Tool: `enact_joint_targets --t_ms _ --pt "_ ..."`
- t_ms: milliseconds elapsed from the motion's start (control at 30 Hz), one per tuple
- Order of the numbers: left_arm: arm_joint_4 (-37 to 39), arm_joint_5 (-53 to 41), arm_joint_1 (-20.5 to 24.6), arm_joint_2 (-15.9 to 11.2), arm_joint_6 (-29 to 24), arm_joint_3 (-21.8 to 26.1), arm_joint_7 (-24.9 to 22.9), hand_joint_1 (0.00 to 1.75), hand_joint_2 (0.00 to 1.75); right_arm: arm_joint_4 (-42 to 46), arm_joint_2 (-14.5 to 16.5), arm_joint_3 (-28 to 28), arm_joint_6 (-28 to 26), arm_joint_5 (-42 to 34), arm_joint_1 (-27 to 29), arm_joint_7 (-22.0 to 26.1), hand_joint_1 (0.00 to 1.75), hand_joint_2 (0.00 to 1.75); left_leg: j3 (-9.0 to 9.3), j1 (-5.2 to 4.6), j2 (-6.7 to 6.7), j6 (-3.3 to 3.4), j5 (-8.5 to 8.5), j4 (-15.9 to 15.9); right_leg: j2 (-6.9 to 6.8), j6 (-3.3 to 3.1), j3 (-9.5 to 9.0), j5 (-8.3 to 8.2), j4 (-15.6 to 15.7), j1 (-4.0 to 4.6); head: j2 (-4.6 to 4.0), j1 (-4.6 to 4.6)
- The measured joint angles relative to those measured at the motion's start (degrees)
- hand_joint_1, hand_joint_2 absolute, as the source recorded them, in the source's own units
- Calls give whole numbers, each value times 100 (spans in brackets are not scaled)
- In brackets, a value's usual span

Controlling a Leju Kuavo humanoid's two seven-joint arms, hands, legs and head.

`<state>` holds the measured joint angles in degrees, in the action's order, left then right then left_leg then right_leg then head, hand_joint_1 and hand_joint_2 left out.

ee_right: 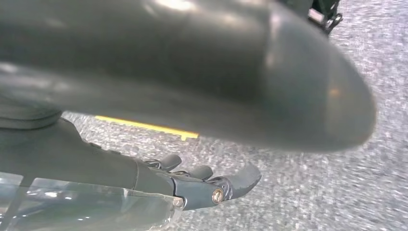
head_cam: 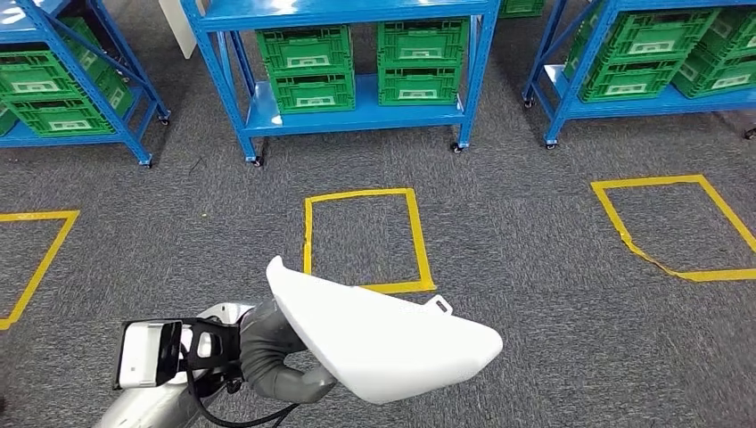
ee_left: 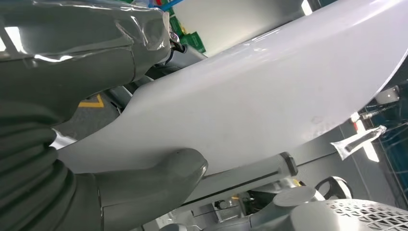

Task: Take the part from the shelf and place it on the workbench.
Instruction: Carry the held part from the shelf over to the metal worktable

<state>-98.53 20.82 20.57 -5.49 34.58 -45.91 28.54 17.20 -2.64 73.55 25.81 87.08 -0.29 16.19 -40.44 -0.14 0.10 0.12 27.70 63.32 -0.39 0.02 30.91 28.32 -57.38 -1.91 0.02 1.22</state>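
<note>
Bright, even overhead light; glare on the glossy white curved plastic part (head_cam: 392, 343); soft blur across the grey speckled carpet (ee_right: 337, 192) near the right wrist.

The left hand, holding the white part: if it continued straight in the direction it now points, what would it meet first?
Probably nothing close. The left hand grips the white part above open grey carpet; further ahead stand the blue shelf and its green crates. Depth is unclear.

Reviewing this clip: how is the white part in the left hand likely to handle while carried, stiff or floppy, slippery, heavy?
The white part probably is stiff: it juts past the left hand without sagging. Its glossy, reflective surface looks smooth, so it may slip. It seems a thin shell, likely light for its size, though long enough to twist in the grip.
</note>
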Motion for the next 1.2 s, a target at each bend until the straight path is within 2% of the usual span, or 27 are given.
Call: enact_joint_targets --t_ms 67,100,133,167,200,233,300,333,400,433,500,567,600,633,667,700,733,800,833,900,933,967,1067,1100,1133,1167,1200 --pt "0 3 0 -9 7 1 -8 173 175 -10 -9 0 -7 2 5 31 0 0 -91 28 0 -53 527 743 -2 -7 172 -152 -9 9 0 10" --pt "0 6 0 -15 10 1 -10 173 175 -14 -11 0 -7 2 8 44 0 0 -74 36 0 -61 595 1018 -3 -3 263 -224 -14 14 0 10" --pt "0 8 -1 -22 15 0 -13 173 175 -16 -14 0 -7 2 10 55 0 0 18 40 -1 -57 536 1131 -4 3 353 -295 -17 19 0 10" --pt "0 9 0 -27 19 -1 -13 173 175 -18 -16 0 -7 2 11 62 0 0 206 39 -2 -40 395 1033 -4 11 436 -363 -19 25 0 11" --pt "-1 10 4 -28 21 -1 -14 173 175 -21 -17 0 -7 2 10 66 0 0 496 32 -5 -8 259 741 -2 20 509 -432 -19 32 0 11" --pt "-6 10 9 -26 21 0 -17 173 175 -30 -12 -1 -7 3 9 68 0 0 862 17 -8 43 236 296 3 33 564 -496 -19 42 0 10" --pt "-31 15 25 -16 19 2 -28 173 175 -46 -8 -1 -12 3 14 77 0 0 1450 -25 -12 123 375 -539 5 88 614 -622 0 44 0 4" --pt "-44 19 32 -13 16 3 -34 173 175 -54 -8 -2 -16 4 17 80 0 0 1575 -51 -14 156 449 -765 1 129 617 -688 24 33 0 13" --pt "-55 23 36 -11 10 0 -49 173 175 -64 -13 -2 -23 10 25 83 0 0 1532 -71 -12 210 338 -868 -6 200 620 -801 88 14 0 27" --pt "-57 23 39 -9 7 -3 -55 173 175 -70 -14 -2 -27 14 30 84 0 0 1483 -67 -7 252 241 -911 -3 197 653 -737 52 16 0 32" --pt "-60 22 32 -2 1 -9 -62 173 175 -84 -19 -3 -37 23 42 86 0 0 1324 -48 2 320 22 -974 11 118 788 -292 -323 25 0 8" --pt "-61 19 19 3 -5 -21 -65 173 175 -90 -34 -4 -48 29 44 91 0 0 1109 -67 -1 347 -165 -963 21 79 955 247 -1060 32 0 -15" --pt "-61 15 12 2 -8 -30 -66 173 175 -93 -42 -5 -51 31 42 97 0 0 990 -74 -1 344 -254 -946 22 118 992 350 -1407 31 0 -19" --pt "-61 11 6 0 -10 -39 -67 173 175 -97 -48 -5 -52 34 41 110 0 0 862 -77 0 336 -339 -917 22 188 956 321 -1621 29 0 -19" --pt "-61 9 -1 -3 -11 -46 -67 173 175 -99 -56 -6 -52 37 41 125 0 0 728 -75 2 323 -413 -878 22 269 827 198 -1637 24 0 -20" --pt "-62 8 -6 -7 -10 -52 -67 173 175 -102 -66 -7 -52 40 40 140 0 0 595 -70 2 304 -479 -825 21 335 598 64 -1451 14 0 -20" --pt "-64 8 -9 -10 -7 -56 -67 173 175 -103 -77 -7 -52 43 34 154 0 0 469 -72 2 278 -530 -755 23 361 269 32 -1058 5 0 -21" --pt "-75 9 -14 -15 3 -56 -67 173 175 -110 -103 -8 -52 45 17 169 0 0 287 -82 6 219 -616 -622 36 287 -281 202 -219 20 0 -19" --pt "-81 10 -18 -17 8 -56 -67 173 175 -118 -111 -9 -52 45 9 174 0 0 234 -84 8 188 -666 -588 42 224 -403 299 25 43 0 -15" --pt "-85 9 -40 -29 11 -56 -67 173 175 -143 -113 -9 -52 45 14 178 0 0 186 -61 11 126 -773 -591 33 107 -337 267 87 61 0 -13" --pt "-85 9 -52 -37 11 -55 -67 173 175 -154 -116 -9 -51 45 20 178 0 0 156 -45 4 89 -723 -565 23 55 -284 203 82 58 0 -10" --pt "-85 8 -63 -46 10 -55 -67 173 175 -162 -119 -9 -50 46 26 177 0 0 112 -29 -2 46 -560 -458 11 12 -220 129 86 46 0 -8" --pt "-85 9 -77 -65 9 -47 -67 173 175 -181 -125 -9 -46 47 25 176 0 0 -94 21 -13 -62 337 505 -4 -35 27 -115 80 42 0 7" --pt "-85 10 -80 -71 9 -45 -67 173 175 -186 -124 -9 -46 47 26 176 0 0 -128 33 -13 -77 496 863 -5 -31 123 -196 75 46 0 8" --pt "-85 9 -83 -78 9 -45 -67 173 175 -190 -124 -9 -46 47 28 176 0 0 -90 38 -13 -80 509 1080 -6 -23 225 -276 71 50 0 8" --pt "-85 9 -85 -82 9 -45 -67 173 175 -192 -124 -9 -49 46 28 176 0 0 48 38 -13 -70 401 1095 -6 -15 321 -348 69 55 0 9" --pt "-85 8 -85 -84 9 -44 -67 173 175 -195 -123 -9 -60 44 27 176 0 0 297 32 -14 -42 250 887 -4 -7 407 -415 69 62 0 9"
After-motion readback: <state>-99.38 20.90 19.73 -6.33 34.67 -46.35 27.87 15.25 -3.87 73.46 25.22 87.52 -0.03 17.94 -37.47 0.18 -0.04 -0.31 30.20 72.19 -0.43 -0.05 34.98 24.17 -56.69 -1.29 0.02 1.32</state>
